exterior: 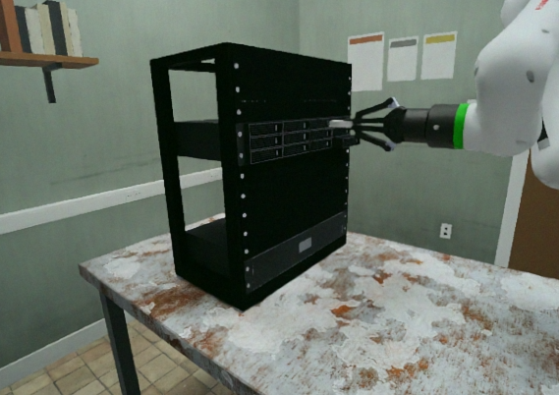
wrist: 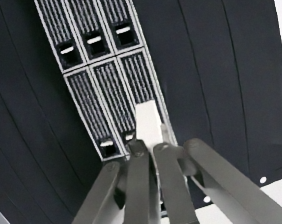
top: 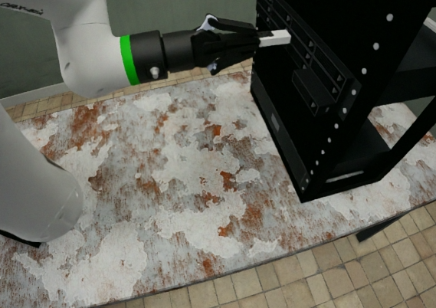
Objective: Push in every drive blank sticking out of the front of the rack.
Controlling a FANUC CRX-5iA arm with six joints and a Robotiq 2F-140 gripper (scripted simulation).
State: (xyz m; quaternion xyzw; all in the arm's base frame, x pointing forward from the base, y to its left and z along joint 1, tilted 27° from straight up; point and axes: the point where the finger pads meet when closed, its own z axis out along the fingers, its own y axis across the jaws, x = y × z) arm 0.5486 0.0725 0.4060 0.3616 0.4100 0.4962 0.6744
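Observation:
The black rack stands on the right part of the table, and shows at the left in the exterior view. Its grid of drive blanks sits high on the front. One black blank sticks out of the bottom row at the side near my arm; it also shows in the exterior view. My gripper is shut on nothing. Its white fingertips hover in front of the top-row blank on that same side. In the wrist view the tips hover in front of one grille.
The rack stands close to the table's far right edge. A wide panel closes the rack's bottom front. Wall and papers lie behind my arm. A shelf with books hangs at the upper left.

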